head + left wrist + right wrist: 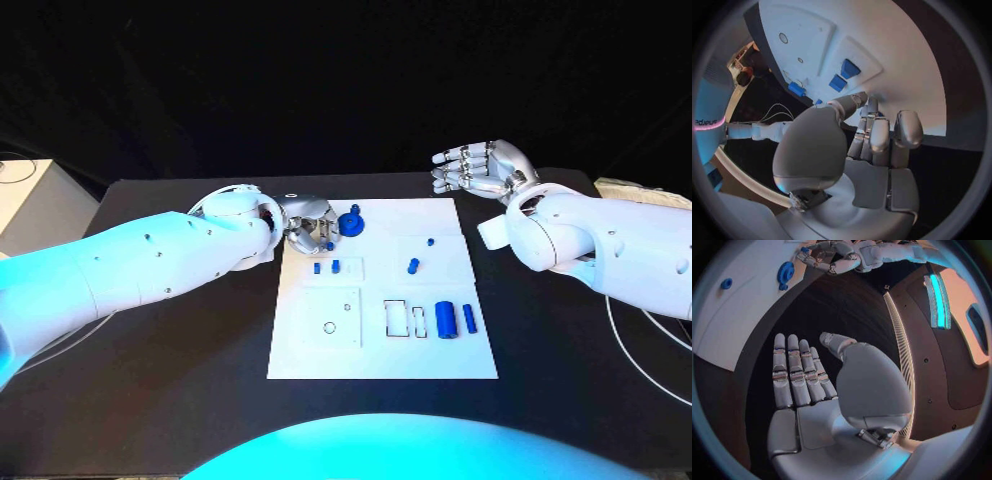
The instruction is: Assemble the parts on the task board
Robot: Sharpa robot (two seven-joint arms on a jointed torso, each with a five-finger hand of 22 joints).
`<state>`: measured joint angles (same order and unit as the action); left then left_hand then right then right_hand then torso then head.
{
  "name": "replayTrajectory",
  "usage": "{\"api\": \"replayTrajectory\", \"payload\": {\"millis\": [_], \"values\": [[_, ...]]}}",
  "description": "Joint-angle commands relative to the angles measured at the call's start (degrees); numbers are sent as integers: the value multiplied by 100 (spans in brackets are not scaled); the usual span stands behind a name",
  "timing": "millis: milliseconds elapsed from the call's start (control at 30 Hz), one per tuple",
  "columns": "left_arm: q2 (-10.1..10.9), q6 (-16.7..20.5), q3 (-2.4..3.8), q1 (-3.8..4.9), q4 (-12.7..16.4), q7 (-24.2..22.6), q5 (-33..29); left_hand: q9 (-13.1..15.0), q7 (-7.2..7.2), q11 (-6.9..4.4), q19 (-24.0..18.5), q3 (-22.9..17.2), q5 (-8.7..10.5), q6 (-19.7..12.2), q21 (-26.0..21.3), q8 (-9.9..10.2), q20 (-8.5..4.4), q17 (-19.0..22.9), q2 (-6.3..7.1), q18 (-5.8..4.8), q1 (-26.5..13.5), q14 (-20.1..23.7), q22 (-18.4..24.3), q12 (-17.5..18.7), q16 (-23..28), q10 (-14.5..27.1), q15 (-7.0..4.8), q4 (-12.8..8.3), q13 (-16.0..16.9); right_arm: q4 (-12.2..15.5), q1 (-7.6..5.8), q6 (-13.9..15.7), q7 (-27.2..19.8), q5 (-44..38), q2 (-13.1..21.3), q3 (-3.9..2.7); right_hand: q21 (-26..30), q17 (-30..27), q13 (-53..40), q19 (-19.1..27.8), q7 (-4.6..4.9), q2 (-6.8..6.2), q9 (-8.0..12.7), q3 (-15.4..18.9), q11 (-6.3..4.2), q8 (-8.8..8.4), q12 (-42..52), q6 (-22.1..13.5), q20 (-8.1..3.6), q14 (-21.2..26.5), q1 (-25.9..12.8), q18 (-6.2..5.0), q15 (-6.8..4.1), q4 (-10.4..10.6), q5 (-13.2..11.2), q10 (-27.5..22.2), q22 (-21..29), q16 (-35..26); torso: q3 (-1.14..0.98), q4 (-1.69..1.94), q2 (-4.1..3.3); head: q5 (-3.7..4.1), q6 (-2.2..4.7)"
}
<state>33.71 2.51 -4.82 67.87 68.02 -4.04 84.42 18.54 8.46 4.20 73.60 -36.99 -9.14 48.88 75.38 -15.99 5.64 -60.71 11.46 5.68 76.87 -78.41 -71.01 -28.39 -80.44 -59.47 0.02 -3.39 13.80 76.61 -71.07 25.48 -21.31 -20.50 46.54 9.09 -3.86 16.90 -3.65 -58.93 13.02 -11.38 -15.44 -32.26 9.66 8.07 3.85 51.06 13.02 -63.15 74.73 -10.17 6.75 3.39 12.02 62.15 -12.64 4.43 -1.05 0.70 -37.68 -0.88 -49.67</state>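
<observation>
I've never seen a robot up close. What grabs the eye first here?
Probably the white rectangular task board mid-table, dotted with small blue parts, among them a round blue gear-like piece near its far edge. The silver left hand reaches in beside that piece, while the silver right hand hangs empty off the board's far right corner.

Black table (173, 400), white box (36, 205) beside its left edge, black backdrop (346, 80) behind

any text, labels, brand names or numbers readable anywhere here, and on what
None can be read with confidence.
The task board shows only outlines and recesses, no words or numbers.
The blue parts carry no markings.
Dark lettering on the left arm: too small and cut off to read.
</observation>
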Motion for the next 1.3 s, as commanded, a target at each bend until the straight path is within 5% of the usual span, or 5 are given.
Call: {"api": "replayTrajectory", "payload": {"millis": [33, 567, 800, 1000, 1300], "values": [[4, 25, 3, -3, 2, -23, -45, -12, -3, -15, 7, 24, 2, -80, -18, 59, 47, -10, 30, -28, -17, -3, 6, -22, 0, 39, 24, 3, 18, 7, 2, -71, -4, -39, 3, -2, 20, -11, 10, 31, 6, 20, 10, 11, 12, -21, -20, 30, 14, 20, -11, -20, 44, -33, 23, -47, 14, -34, 1, 1, -1, -3, -2], [126, 93, 20, -4, 7, 15, -111, -27, -18, -25, -12, 18, -4, -189, -39, 135, 43, 30, 24, -21, -7, 15, 30, -37, 9, 50, 18, 7, 56, 8, 3, -60, 88, -205, 23, -2, -6, -35, 7, 14, 7, 18, 19, 20, 15, -28, -16, 45, 15, -30, 21, -32, 34, -68, -27, -96, 59, -7, 3, 0, -2, 7, 9], [444, 597, 159, 1, 70, -268, -1520, 31, 47, 11, -330, -41, -13, 55, -337, 34, 51, 420, -54, 74, 32, 227, 385, -105, 179, 63, 42, 13, 138, 38, 4, -100, 393, -1351, 114, -3, -726, 220, -5, -970, -161, 105, -1, 173, -215, 106, 156, 390, -438, -1187, 302, -21, -378, -381, -210, 381, -243, 582, -6, -2, 14, 86, 70], [850, 643, 271, 21, 310, -777, -3820, 60, 117, 128, -1296, -69, -29, 184, -1323, 5, 124, 1755, -106, 343, 61, 1055, 1469, -158, 934, 284, 132, -3, 211, 133, 2, -250, 950, -2972, 226, -3, -1975, 945, -16, -1529, -353, 179, 0, 319, -488, 190, 127, 766, -865, -2287, 383, 7, -709, -572, -185, 893, -1146, 1590, -12, -10, 28, 187, 135], [1402, 301, 309, 20, 852, -1360, -5930, 91, 129, 192, -2105, 324, -47, 146, -2722, 44, 245, 2954, 39, 490, -432, 2005, 2631, 86, 2166, 463, 244, 376, -2, 263, 10, -520, 1931, -5885, 314, -4, -5025, 3204, -38, -2048, -438, -81, -95, -91, -557, 174, -17, 851, -856, -2265, 59, 335, -770, -314, -549, 1104, -4076, 4769, 9, -9, 40, 406, 232]]}}
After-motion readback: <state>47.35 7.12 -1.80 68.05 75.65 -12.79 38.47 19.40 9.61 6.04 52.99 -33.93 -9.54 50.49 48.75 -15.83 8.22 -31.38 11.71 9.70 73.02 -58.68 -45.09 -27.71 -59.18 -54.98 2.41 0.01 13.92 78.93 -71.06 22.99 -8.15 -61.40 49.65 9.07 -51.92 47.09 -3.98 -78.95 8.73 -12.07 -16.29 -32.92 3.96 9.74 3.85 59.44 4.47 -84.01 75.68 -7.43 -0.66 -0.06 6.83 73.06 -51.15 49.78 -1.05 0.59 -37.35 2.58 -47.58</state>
